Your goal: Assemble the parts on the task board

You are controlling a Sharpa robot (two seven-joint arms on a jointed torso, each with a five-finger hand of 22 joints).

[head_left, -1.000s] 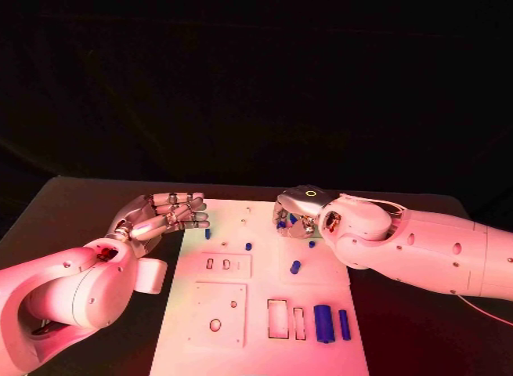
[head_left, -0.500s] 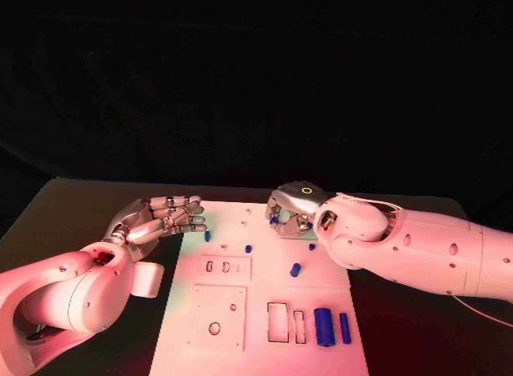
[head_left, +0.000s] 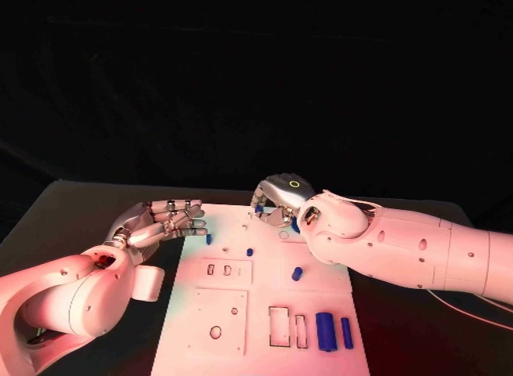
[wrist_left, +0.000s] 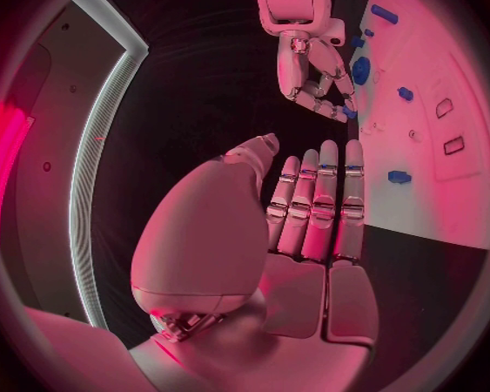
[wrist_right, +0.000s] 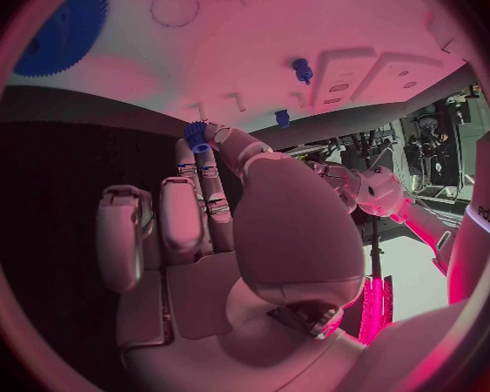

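The flat white task board [head_left: 268,298] lies in the middle of the black table [head_left: 76,211], with several small blue parts [head_left: 325,330] loose on it, so most assembly remains. The right hand [head_left: 281,205] pinches a small blue toothed gear [wrist_right: 197,135] over the far end. The left hand [head_left: 160,222] holds nothing, fingers straight.

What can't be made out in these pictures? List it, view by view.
- Head view: the right hand covers its own fingertips, partly hiding the small blue part it pinches.
- Head view: the right arm hides part of the task board's right edge.
- Right wrist view: the circle's rim cuts off the large blue gear.
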